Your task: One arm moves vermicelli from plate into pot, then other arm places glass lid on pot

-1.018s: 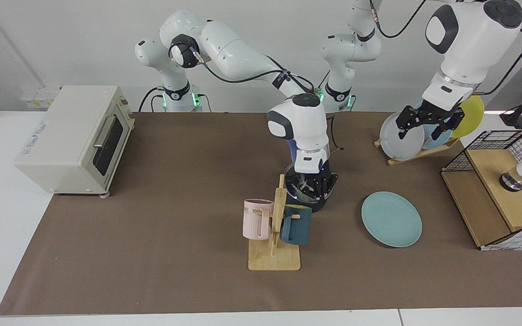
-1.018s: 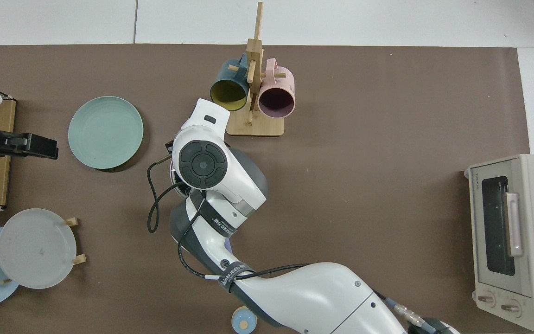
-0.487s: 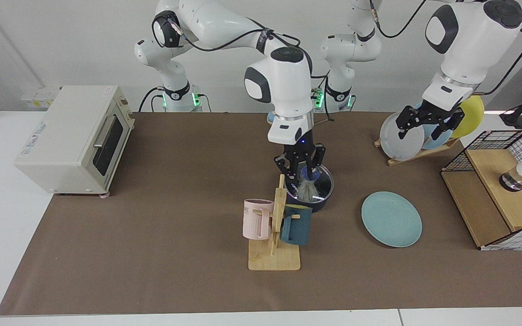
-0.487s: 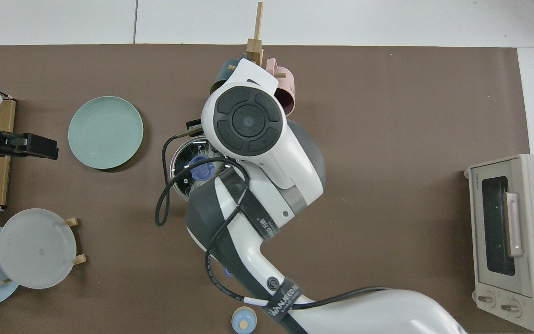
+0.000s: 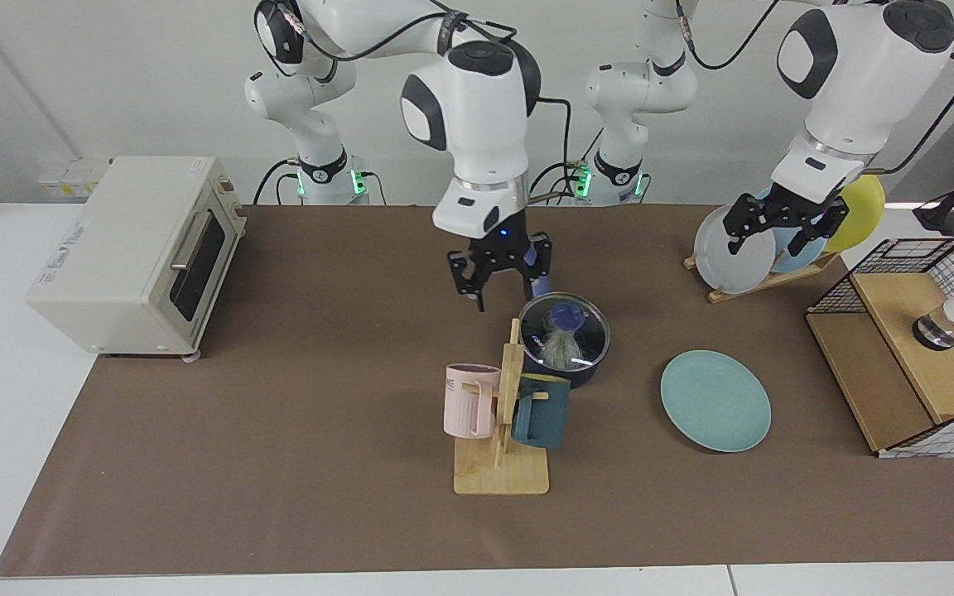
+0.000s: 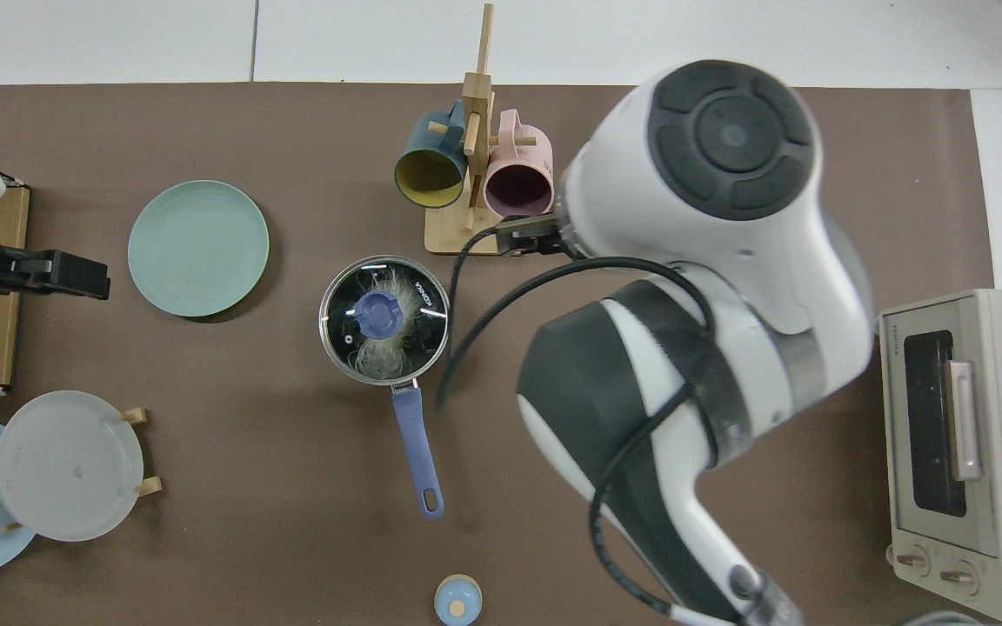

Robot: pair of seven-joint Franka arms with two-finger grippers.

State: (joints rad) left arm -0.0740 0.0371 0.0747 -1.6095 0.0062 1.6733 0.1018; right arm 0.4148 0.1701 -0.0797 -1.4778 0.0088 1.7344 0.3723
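While a wooden mug rack (image 5: 500,463) with a pink mug (image 5: 469,401) and a dark teal mug (image 5: 541,411) stands nearest the onlooker on the brown mat (image 5: 278,463), the pot (image 5: 566,341) sits just behind it, its blue handle pointing toward the robots' side. The glass lid (image 6: 384,319) rests on the pot's rim, blue knob at centre, and the vermicelli (image 5: 562,351) shows through the glass as a whitish clump inside. Beside the pot, a little apart, the plate (image 5: 715,401) lies flat on the mat with nothing on it. Above and to the left of the pot, clear of the lid, the right gripper (image 5: 499,277) hangs with its fingers spread and nothing between them. Farther back the left gripper (image 5: 783,220), fingers apart and empty, waits in front of the dish rack (image 5: 763,281) holding grey-white, blue and yellow plates. A toaster oven (image 5: 133,252) stands at the mat's far corner.
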